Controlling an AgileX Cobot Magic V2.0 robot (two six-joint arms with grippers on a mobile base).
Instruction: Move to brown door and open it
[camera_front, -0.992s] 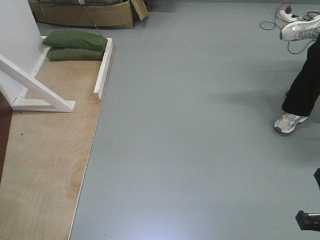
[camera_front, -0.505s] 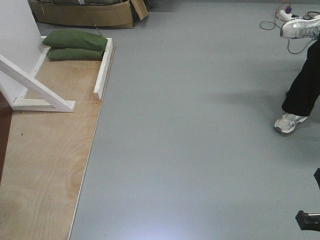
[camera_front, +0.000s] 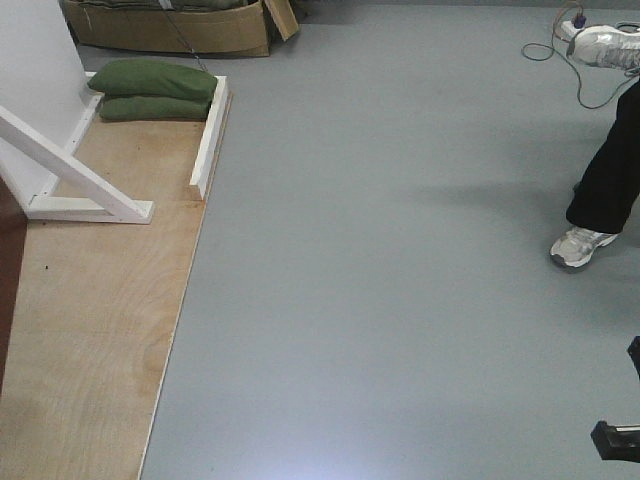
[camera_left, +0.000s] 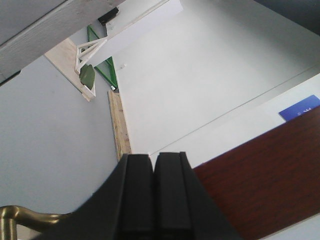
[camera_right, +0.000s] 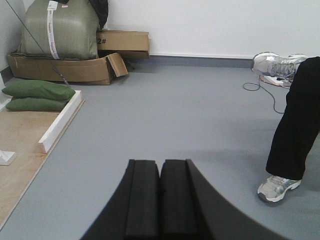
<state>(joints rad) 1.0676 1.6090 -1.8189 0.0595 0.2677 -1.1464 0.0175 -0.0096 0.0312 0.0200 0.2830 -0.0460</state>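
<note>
The brown door (camera_left: 265, 180) fills the lower right of the left wrist view as a reddish-brown wooden face. My left gripper (camera_left: 152, 156) is shut and empty, its tips just left of the door's edge as seen here. In the front view only a dark brown sliver of the door (camera_front: 6, 270) shows at the far left edge, beside the plywood board. My right gripper (camera_right: 160, 162) is shut with nothing in it, over bare grey floor and away from the door.
Plywood floor board (camera_front: 90, 330) lies left, with white frame braces (camera_front: 75, 180) and green sandbags (camera_front: 155, 90) on it. Cardboard boxes (camera_right: 75, 67) stand at the back. A person's legs (camera_front: 605, 190) are at the right. A brass-coloured curved bar (camera_left: 30, 217) shows by my left gripper.
The person's raised shoe has shifted up and to the right. The floor scene has slid very slightly rightward in the front view.
</note>
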